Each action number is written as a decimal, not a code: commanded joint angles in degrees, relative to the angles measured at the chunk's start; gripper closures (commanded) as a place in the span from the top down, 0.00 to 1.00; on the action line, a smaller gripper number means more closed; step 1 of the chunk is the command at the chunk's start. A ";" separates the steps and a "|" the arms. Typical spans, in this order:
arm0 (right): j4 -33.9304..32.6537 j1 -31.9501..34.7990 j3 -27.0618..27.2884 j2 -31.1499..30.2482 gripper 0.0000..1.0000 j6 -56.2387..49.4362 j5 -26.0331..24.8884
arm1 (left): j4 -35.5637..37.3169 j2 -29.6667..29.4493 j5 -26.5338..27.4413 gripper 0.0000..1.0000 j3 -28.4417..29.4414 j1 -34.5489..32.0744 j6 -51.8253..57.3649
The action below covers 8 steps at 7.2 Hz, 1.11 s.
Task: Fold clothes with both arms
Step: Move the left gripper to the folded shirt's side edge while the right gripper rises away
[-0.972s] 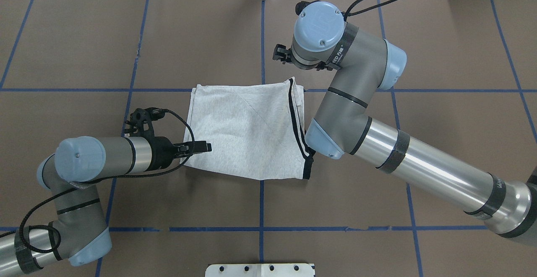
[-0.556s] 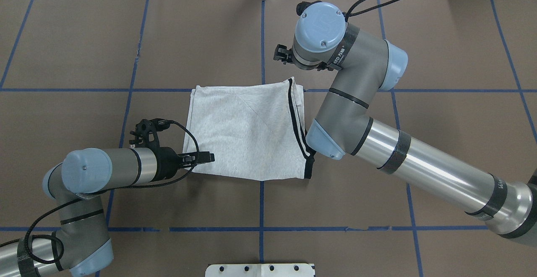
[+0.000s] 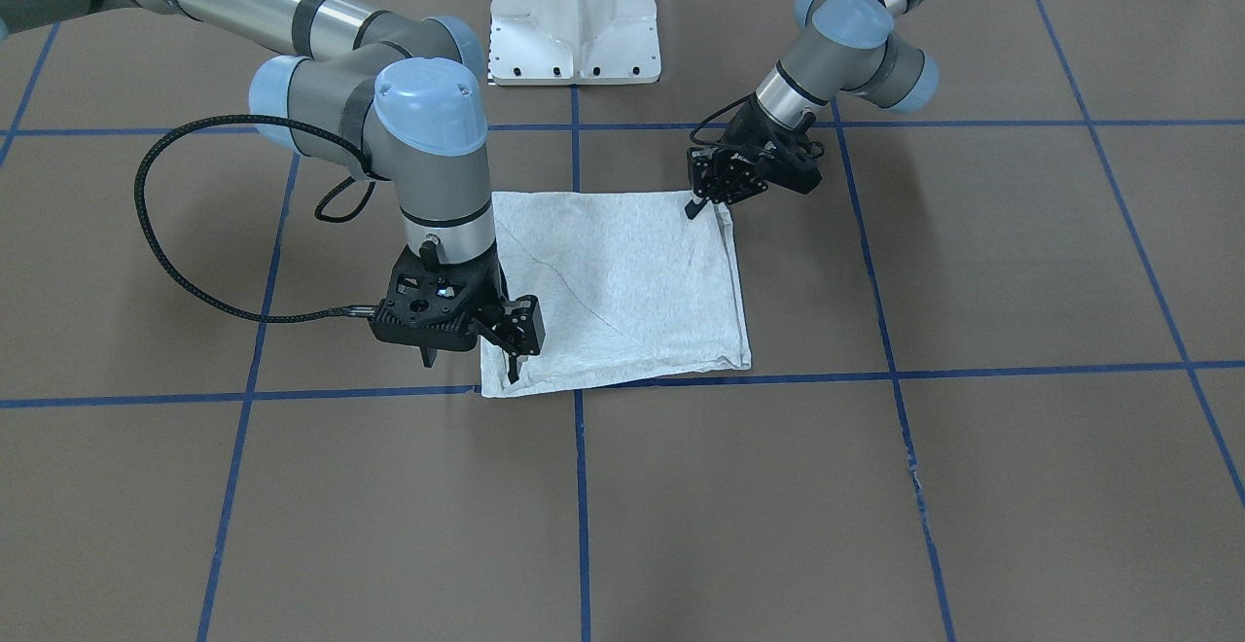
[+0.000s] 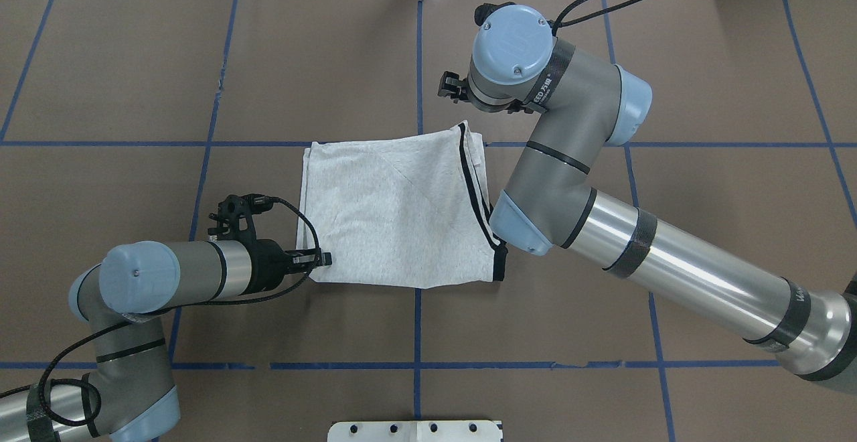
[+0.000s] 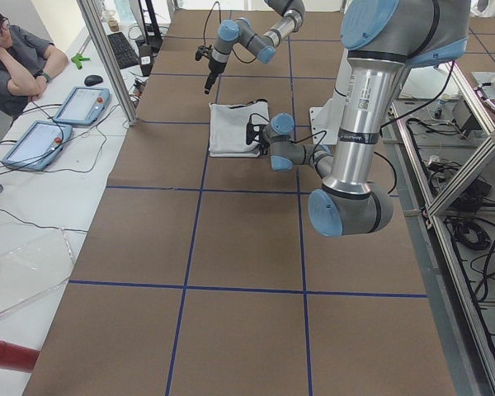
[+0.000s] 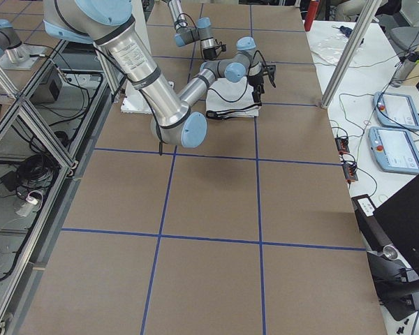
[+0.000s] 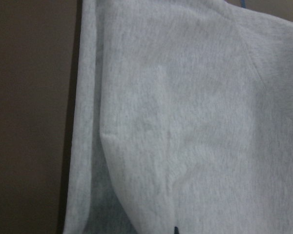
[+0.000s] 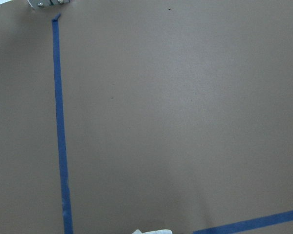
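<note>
Overhead view, near part first: the left pincer (image 4: 321, 258) comes in from lower left and sits at the near-left corner of the grey T-shirt (image 4: 395, 214). Its fingers look drawn together on the cloth edge. In the left wrist view a ridge of cloth runs down to a dark tip at the bottom, so prob. it pinches a layer there.

The T-shirt lies folded to approx. a square at the centre of the brown table (image 4: 602, 335), w/ the black-and-white stripe (image 4: 472, 187) along its right edge, running near to far.

Far side: the right pincer (image 3: 469, 358) is hidden under its own wrist in the overhead view. In the front-facing view it hangs at the lower left corner of the cloth, fingers apart, one over bare table and one over cloth, i.e. astride the edge. It holds nothing.

So the pincers stand on diagonal corners. Judgement: the fold turns on the right pincer. Its corner lies just below, but it stays up and open while the left pincer pulls the cloth first.
</note>
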 commanded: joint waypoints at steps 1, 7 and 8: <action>0.01 0.00 0.25 -0.12 1.00 0.34 -0.07 | -0.16 1.75 -0.10 0.03 -0.66 -0.04 0.01; 0.01 -0.18 0.25 -0.12 1.00 0.43 -0.25 | -0.16 4.48 -0.54 0.24 -3.30 -0.04 0.01; 0.01 -0.18 0.25 -0.12 1.00 0.43 -0.25 | -0.16 4.48 -0.45 0.13 -3.30 -0.04 -0.08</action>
